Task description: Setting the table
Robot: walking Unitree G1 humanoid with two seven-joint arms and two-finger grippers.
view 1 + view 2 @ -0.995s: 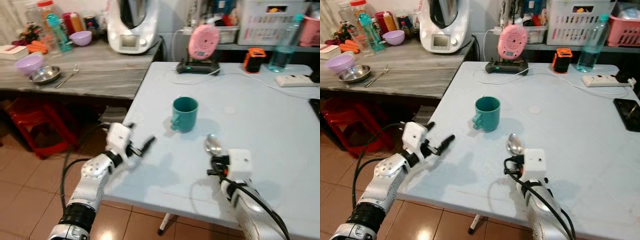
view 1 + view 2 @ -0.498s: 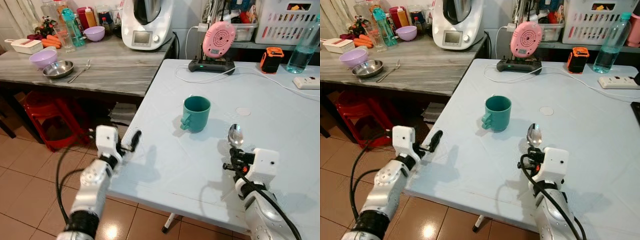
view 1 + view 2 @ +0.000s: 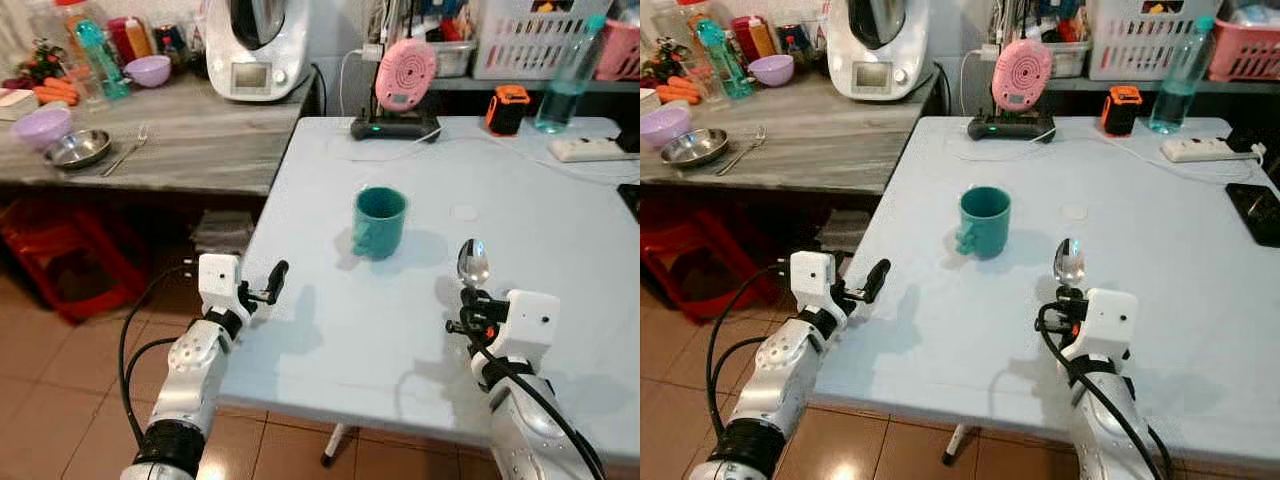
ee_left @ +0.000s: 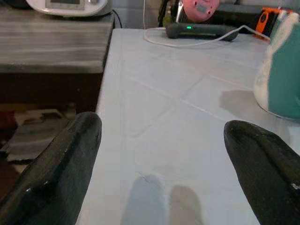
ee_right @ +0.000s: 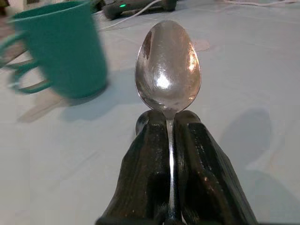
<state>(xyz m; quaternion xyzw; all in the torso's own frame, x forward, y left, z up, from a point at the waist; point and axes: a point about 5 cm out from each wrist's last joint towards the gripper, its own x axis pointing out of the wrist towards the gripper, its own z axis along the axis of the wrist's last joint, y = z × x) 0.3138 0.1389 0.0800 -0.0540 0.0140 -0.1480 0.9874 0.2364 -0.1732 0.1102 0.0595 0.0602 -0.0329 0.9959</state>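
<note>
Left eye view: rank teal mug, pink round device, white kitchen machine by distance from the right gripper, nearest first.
Measured from the right gripper, shut on a metal spoon:
1. Teal mug, mid-table, to its left.
2. Pink round device, far table edge.
3. White kitchen machine, on the grey counter, farthest left.

**A kitchen corner with two tables**

A pale blue table (image 3: 1200, 330) stands on a floor of reddish-brown tiles (image 3: 670, 400). Against its left edge runs a lower counter of grey wood (image 3: 810, 140), with a red plastic stool (image 3: 680, 260) in the shade beneath it. At the back of the counter sit a white kitchen machine (image 3: 875, 45), bottles, a purple bowl (image 3: 771, 69) and a steel bowl (image 3: 692, 148). Along the far side of the table are a pink round gadget (image 3: 1012, 75), a white basket (image 3: 1135, 40), a water bottle (image 3: 1173, 80) and a power strip (image 3: 1208, 149). The light is even and soft.
</note>
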